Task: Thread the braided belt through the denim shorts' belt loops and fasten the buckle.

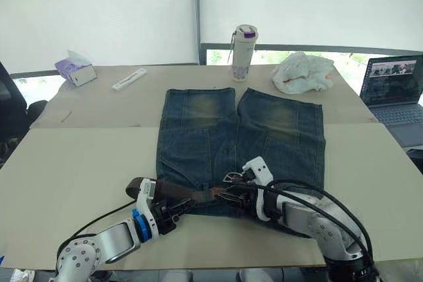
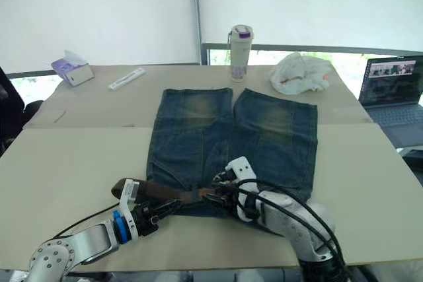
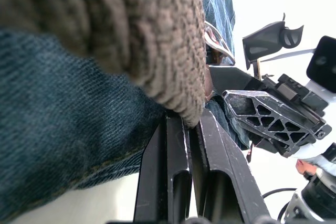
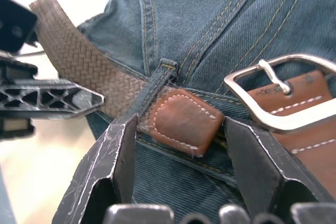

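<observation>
Left gripper (image 1: 173, 213) pinches the braided belt (image 1: 175, 193) near the table's (image 1: 73, 163) front edge; right gripper (image 4: 181, 148) is open. Belt looks soft and bendy, so hold its leather tip (image 4: 184, 120).

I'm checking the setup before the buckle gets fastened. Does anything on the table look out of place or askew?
Nothing looks damaged or spilled. The denim shorts lie flat, and the braided belt passes under a belt loop, its leather tip beside the buckle. A crumpled white cloth lies beyond the shorts.
</observation>
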Action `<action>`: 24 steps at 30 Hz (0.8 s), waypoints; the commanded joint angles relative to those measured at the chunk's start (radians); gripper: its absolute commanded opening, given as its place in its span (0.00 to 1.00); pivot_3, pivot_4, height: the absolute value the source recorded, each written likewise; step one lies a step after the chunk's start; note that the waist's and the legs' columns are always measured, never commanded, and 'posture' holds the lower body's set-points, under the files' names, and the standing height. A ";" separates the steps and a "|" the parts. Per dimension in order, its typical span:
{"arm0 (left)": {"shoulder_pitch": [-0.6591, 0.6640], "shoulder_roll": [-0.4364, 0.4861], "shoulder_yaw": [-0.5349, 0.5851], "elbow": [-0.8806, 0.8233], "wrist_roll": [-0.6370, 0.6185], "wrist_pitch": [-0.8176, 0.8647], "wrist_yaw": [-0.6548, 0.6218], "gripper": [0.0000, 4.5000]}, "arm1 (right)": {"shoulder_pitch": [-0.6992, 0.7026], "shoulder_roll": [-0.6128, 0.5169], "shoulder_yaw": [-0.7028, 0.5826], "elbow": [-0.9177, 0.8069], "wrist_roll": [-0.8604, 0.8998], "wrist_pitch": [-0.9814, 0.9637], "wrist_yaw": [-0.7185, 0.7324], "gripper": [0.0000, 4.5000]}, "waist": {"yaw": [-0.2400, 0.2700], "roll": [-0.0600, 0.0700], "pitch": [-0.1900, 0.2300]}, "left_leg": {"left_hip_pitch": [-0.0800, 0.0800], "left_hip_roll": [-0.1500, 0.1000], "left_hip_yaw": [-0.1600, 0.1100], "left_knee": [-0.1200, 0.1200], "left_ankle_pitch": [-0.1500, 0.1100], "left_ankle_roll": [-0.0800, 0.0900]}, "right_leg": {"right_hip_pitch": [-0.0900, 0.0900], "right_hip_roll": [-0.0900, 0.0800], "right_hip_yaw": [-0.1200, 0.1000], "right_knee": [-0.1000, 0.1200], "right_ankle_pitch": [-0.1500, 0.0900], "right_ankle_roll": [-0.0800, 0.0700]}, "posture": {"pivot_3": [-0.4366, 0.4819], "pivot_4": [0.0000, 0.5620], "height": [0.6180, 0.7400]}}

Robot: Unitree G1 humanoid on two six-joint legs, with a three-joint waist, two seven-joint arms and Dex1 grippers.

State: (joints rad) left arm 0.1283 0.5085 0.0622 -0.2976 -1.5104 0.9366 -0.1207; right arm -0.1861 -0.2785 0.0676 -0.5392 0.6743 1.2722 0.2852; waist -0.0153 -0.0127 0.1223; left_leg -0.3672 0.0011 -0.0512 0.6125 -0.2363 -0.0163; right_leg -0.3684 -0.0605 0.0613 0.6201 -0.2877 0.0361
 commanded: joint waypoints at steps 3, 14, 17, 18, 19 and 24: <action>0.000 -0.010 0.003 0.019 0.046 0.020 -0.043 0.00 | 0.012 -0.002 -0.026 0.028 0.006 0.052 -0.017 0.64 | 0.001 0.001 -0.001 | 0.000 0.000 0.000 0.000 0.000 0.000 | 0.000 0.000 0.000 0.000 0.000 0.000 | 0.48 0.27 1.00; -0.009 -0.034 0.003 0.033 0.107 0.031 -0.084 0.00 | 0.006 0.061 -0.068 0.044 0.073 0.108 -0.014 0.64 | 0.001 0.002 -0.002 | 0.000 0.000 -0.001 -0.001 0.000 0.000 | 0.000 0.000 -0.001 -0.001 0.000 0.000 | 0.48 0.27 1.00; -0.009 -0.038 0.009 0.033 0.120 0.041 -0.095 0.00 | 0.011 0.128 -0.152 0.076 0.109 0.138 -0.029 0.64 | 0.000 0.003 -0.002 | 0.000 0.000 -0.001 -0.001 0.000 0.000 | 0.000 0.000 -0.001 -0.001 0.000 0.000 | 0.48 0.27 1.00; -0.009 -0.039 0.011 0.033 0.123 0.045 -0.097 0.00 | 0.013 0.138 -0.169 0.081 0.113 0.144 -0.032 0.64 | 0.000 0.003 -0.002 | 0.000 0.000 -0.001 -0.001 0.000 0.000 | 0.000 0.000 0.000 -0.001 0.000 0.000 | 0.48 0.27 1.00; -0.010 -0.040 0.013 0.034 0.126 0.048 -0.100 0.00 | 0.014 0.144 -0.182 0.084 0.118 0.149 -0.033 0.64 | 0.000 0.003 -0.002 | 0.000 0.000 -0.001 -0.001 0.000 0.000 | 0.000 0.000 0.000 -0.001 0.000 0.000 | 0.48 0.27 1.00; -0.014 -0.042 0.021 0.040 0.139 0.060 -0.112 0.00 | 0.016 0.131 -0.190 0.069 0.130 0.161 -0.034 0.37 | 0.000 0.004 -0.002 | 0.000 0.000 -0.001 -0.001 0.000 0.000 | -0.001 0.000 0.000 -0.001 0.000 0.000 | 0.48 0.27 1.00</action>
State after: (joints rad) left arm 0.1107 0.4699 0.0902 -0.2810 -1.3880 0.9794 -0.2317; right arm -0.1792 -0.1418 -0.1238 -0.4664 0.7941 1.4093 0.2542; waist -0.0151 -0.0092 0.1202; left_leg -0.3678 0.0012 -0.0517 0.6109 -0.2364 -0.0163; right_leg -0.3690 -0.0603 0.0608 0.6190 -0.2882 0.0363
